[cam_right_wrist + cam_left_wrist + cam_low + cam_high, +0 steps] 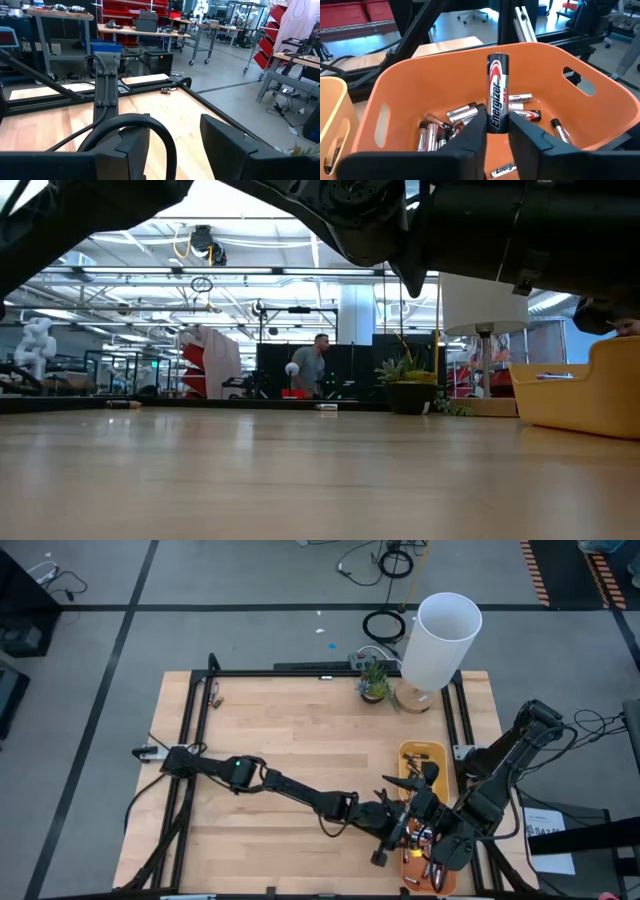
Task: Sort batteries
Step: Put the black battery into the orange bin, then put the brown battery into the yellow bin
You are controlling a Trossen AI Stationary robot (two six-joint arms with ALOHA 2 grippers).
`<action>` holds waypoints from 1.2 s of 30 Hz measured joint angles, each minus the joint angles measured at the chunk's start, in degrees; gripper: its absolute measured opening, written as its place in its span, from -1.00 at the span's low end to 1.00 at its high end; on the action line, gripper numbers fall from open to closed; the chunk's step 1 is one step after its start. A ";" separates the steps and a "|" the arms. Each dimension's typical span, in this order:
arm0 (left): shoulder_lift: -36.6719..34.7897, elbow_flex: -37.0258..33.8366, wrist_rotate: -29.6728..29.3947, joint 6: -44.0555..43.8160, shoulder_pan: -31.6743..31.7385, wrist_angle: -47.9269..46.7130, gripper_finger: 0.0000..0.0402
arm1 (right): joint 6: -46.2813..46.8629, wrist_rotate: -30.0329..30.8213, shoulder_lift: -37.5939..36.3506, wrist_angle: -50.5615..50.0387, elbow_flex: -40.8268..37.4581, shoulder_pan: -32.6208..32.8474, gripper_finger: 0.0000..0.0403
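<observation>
My left gripper reaches across the table to the orange tray near the front right corner and is shut on one black-and-silver battery. Several more batteries lie loose on the tray's floor. A yellow tray stands just beyond the orange one. My right gripper hangs above the trays, open, with nothing between its fingers. My left gripper pinches the battery's lower end between its two fingers. The battery stands upright above the fingers, its capped end up. It is held inside the orange tray, above the loose batteries.
A white lamp and a small potted plant stand at the table's far edge. Black frame rails run along the table's sides. Bare wood fills the left and middle of the table.
</observation>
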 joint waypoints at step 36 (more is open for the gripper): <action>-14.01 -5.04 6.19 10.75 4.12 -28.17 -0.23 | 14.19 -6.19 -2.71 -18.50 0.83 10.32 -0.17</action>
